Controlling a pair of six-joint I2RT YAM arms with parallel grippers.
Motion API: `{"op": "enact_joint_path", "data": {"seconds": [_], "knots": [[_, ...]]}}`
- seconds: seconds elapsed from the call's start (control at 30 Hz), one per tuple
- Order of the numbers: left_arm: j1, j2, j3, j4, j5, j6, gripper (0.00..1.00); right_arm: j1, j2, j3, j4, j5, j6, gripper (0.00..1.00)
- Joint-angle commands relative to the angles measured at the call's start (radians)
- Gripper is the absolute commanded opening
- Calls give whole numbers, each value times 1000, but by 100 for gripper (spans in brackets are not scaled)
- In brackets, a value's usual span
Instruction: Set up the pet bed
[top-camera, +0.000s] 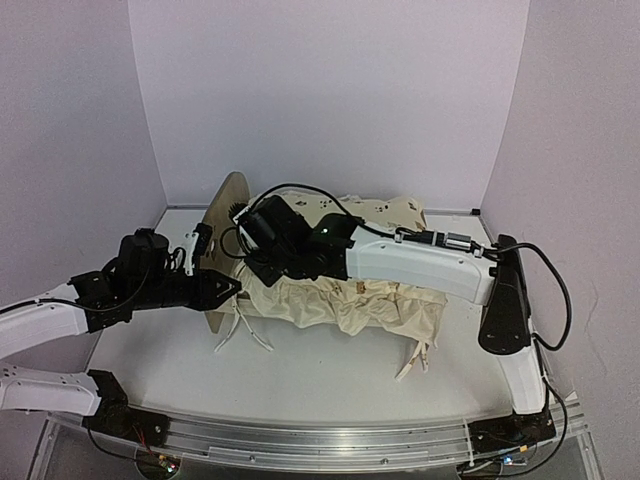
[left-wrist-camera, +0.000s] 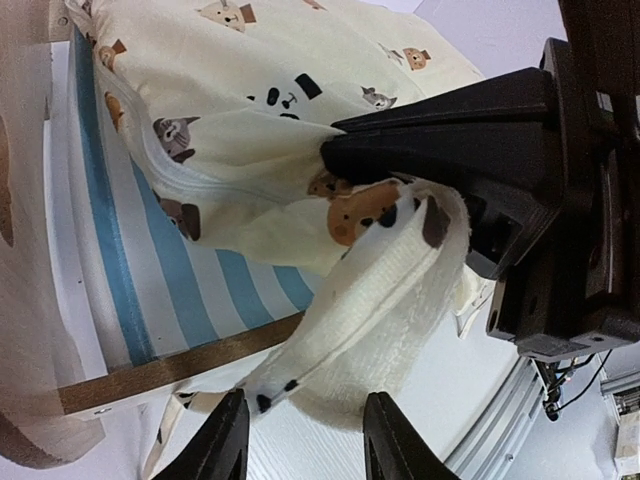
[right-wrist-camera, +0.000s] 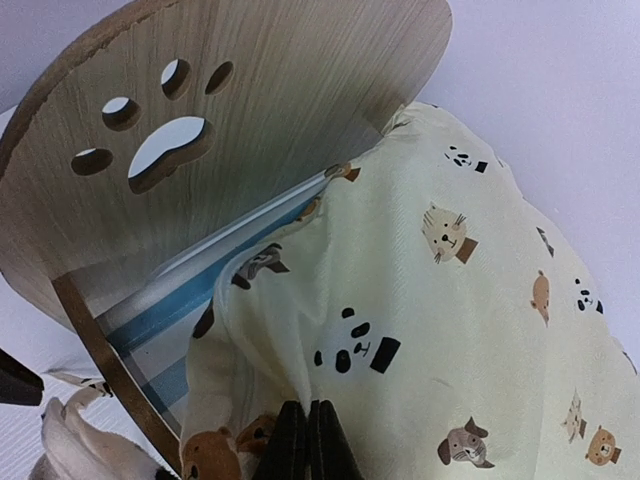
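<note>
The pet bed stands on the table with its arched wooden headboard (top-camera: 228, 205) at the left; the paw cutout shows in the right wrist view (right-wrist-camera: 165, 140). Its blue-and-white striped base (left-wrist-camera: 150, 270) is partly bare. The cream animal-print cushion (top-camera: 350, 300) lies rumpled over the bed. My right gripper (top-camera: 262, 265) is shut on a fold of the cushion (right-wrist-camera: 420, 300) near the headboard. My left gripper (left-wrist-camera: 305, 440) is open just below a hanging cushion corner (left-wrist-camera: 370, 310), which it does not clamp. The footboard is hidden.
Cushion ties hang over the bed's front side (top-camera: 245, 335) and at the right (top-camera: 415, 360). A pale spotted piece (top-camera: 388, 210) lies behind the right arm; I cannot tell what it is. White walls close the back and sides. A metal rail (top-camera: 320, 445) runs along the near edge.
</note>
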Motion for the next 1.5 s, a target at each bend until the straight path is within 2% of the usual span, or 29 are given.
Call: {"op": "enact_joint_path", "data": {"seconds": [0.0,0.13,0.3,0.53,0.97,1.03,1.23,1.47], "knots": [[-21,32,2,84,8,26,38,-8,-78,-10,17,3,7,2],[-34,58,8,92,-10,26,30,-8,-81,-19,18,-1,10,2],[-44,62,22,56,-60,20,27,-9,-81,-27,18,2,11,2],[-48,14,24,-22,-199,-11,38,-11,-85,-34,19,-1,17,1],[-48,65,20,26,-159,-6,31,-12,-94,-52,19,-12,32,1],[-48,70,20,37,-160,-4,31,-12,-94,-54,20,-16,35,1],[-48,100,11,105,-87,3,42,-12,-91,-57,22,-21,39,1],[-48,119,9,122,-76,2,39,-15,-96,-67,23,-19,40,1]]}}
